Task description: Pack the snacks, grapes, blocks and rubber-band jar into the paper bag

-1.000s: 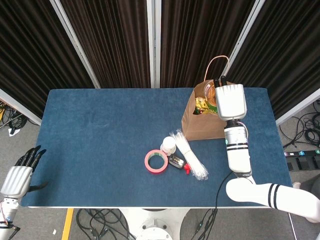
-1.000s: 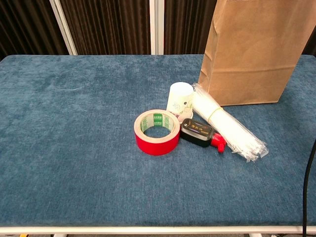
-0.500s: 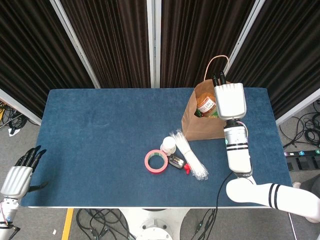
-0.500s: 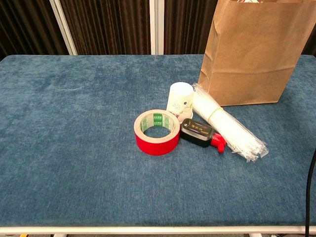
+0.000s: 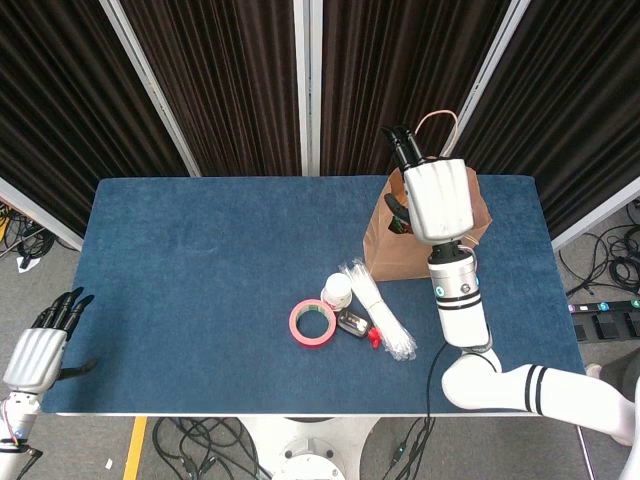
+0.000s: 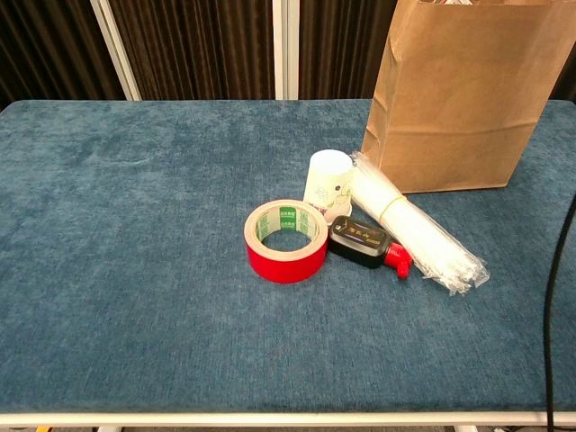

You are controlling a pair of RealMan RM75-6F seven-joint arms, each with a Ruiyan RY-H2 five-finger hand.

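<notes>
The brown paper bag (image 5: 383, 247) (image 6: 459, 99) stands upright at the back right of the blue table. My right hand (image 5: 438, 196) hovers over its opening, white back toward the camera, dark fingers (image 5: 403, 144) stretched out past the far left rim with nothing seen in them. It hides most of the bag's inside; only a sliver of dark packaging (image 5: 398, 222) shows. The bag's handle (image 5: 437, 119) sticks up behind the hand. My left hand (image 5: 36, 352) hangs off the table's front left corner, fingers straight and empty. The chest view shows neither hand.
In front of the bag lie a red tape roll (image 5: 313, 323) (image 6: 287, 241), a white cup (image 5: 338, 290) (image 6: 328, 183), a small black bottle with a red cap (image 5: 355, 324) (image 6: 362, 242) and a wrapped bundle of white sticks (image 5: 380, 310) (image 6: 409, 225). Bare blue cloth covers the table's left half.
My right hand has risen and shifted left over the bag's opening. It now covers the orange-labelled jar that showed inside half a second ago. The left hand stays put.
</notes>
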